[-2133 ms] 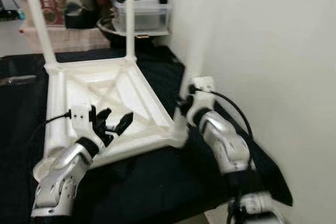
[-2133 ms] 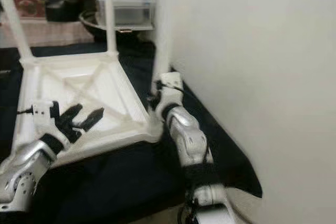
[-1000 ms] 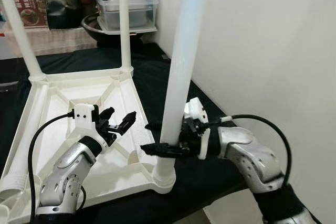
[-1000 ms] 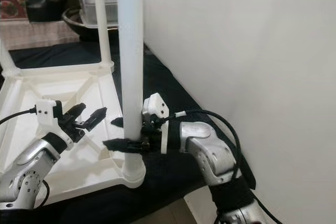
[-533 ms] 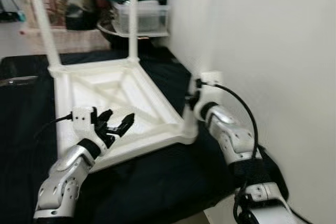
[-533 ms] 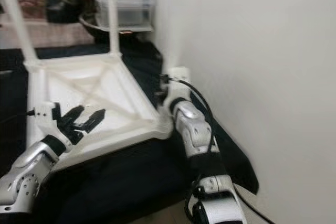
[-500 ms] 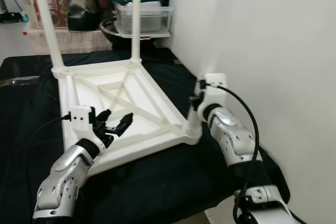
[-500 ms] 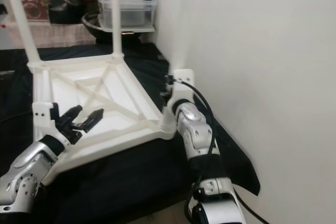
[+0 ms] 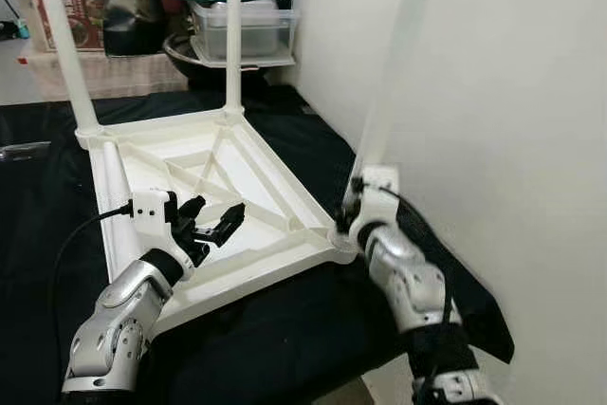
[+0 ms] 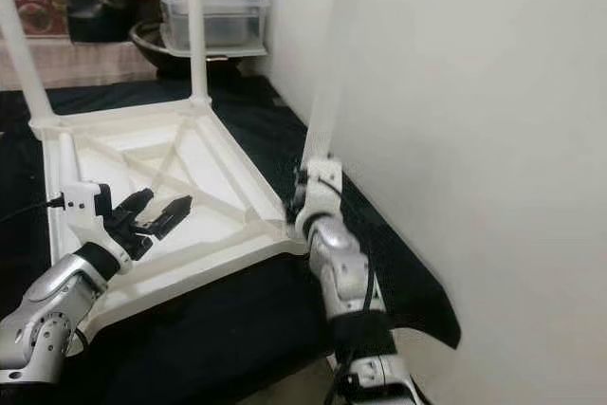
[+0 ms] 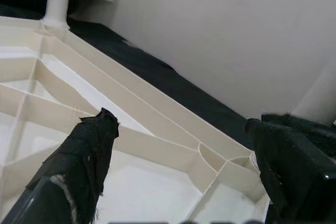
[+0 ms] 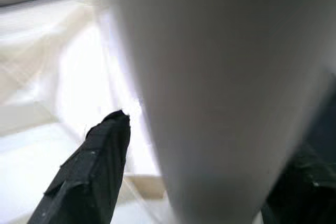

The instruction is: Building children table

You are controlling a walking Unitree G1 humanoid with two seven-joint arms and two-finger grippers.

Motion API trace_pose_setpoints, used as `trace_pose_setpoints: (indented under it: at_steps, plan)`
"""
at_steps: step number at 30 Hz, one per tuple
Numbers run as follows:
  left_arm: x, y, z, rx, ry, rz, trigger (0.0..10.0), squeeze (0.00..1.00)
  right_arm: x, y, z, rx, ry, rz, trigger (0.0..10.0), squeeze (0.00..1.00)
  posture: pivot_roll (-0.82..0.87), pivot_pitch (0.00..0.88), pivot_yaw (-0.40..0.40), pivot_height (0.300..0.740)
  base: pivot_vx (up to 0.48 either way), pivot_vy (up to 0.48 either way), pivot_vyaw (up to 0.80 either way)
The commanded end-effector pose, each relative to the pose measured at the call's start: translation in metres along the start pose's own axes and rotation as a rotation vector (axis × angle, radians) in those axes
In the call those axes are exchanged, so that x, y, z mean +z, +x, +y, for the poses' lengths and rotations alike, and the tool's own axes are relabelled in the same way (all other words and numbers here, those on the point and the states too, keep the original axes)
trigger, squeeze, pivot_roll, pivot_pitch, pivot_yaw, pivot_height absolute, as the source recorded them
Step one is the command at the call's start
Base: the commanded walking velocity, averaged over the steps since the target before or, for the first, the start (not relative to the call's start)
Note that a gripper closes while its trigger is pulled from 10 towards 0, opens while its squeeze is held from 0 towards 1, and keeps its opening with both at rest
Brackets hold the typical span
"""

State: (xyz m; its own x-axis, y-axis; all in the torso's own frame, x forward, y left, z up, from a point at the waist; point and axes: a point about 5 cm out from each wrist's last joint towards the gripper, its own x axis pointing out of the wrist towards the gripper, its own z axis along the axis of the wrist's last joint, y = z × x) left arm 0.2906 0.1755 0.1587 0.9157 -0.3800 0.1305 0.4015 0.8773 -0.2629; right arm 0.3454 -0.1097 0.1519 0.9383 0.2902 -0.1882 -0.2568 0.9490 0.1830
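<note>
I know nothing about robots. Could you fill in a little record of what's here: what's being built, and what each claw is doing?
Object: upturned white plastic table top on black cloth
Legs standing: two at the far corners, one white plastic leg at the near right corner by the white wall
Right gripper: fingers around that leg's base
Left gripper: open above the underside ribs
</note>
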Motion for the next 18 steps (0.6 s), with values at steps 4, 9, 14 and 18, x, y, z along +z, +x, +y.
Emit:
trace_pose_setpoints:
  at_steps: [4,9,14,18]
  plan:
    - [-0.003,0.002,0.000,-0.001,0.002,0.008,10.0,0.00,0.039,-0.016,0.016,0.490,-0.026,-0.201,10.0,0.00,-0.02,0.000,-0.109,0.740,0.000,0.000,0.00]
    - [-0.002,0.004,0.001,-0.004,0.009,0.006,10.0,0.00,0.041,-0.021,0.004,0.730,-0.071,-0.176,10.0,0.00,-0.01,0.000,-0.119,0.740,0.000,0.000,0.00]
    - [-0.001,0.004,0.001,-0.003,0.012,-0.001,10.0,0.00,0.032,-0.022,0.022,0.925,-0.173,-0.107,10.0,0.00,0.00,0.000,-0.130,0.740,0.000,0.000,0.00]
    - [0.000,0.003,0.001,-0.002,0.013,-0.004,10.0,0.00,0.027,-0.024,0.038,1.038,-0.193,-0.099,10.0,0.00,0.02,0.000,-0.137,0.740,0.000,0.000,0.00]
